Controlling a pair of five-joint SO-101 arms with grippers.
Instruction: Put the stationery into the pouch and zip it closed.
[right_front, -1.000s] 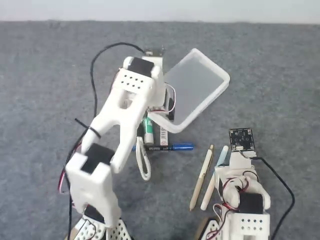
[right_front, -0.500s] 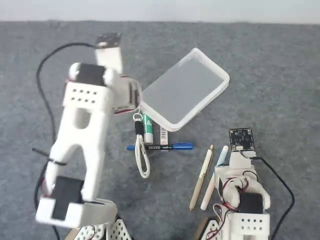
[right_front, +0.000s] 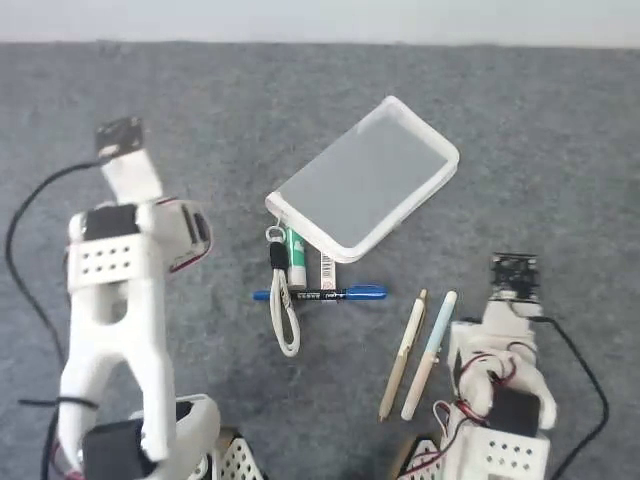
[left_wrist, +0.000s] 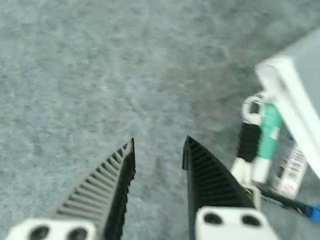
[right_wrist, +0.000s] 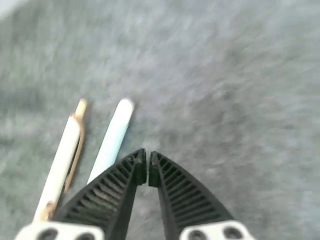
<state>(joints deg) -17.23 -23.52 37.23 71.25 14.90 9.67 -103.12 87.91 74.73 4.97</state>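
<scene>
Hovering over carpet (right_front: 200, 110) beside the pouch (right_front: 365, 180), left gripper (left_wrist: 159, 142) jaws apart; right gripper (right_wrist: 147, 153) by light-blue pen (right_wrist: 113, 134), jaws together.

Nothing legible anywhere right now. The blue pen (right_front: 322, 294) carries light print along its dark barrel, too small to make out. Just beside the green tube (right_front: 296, 256), a white label (right_front: 327, 268) shows at the edge of the pouch (right_front: 365, 180). The left wrist view picks up thin dark bars on it, barcode-like, with no digits or letters that can be read.
</scene>
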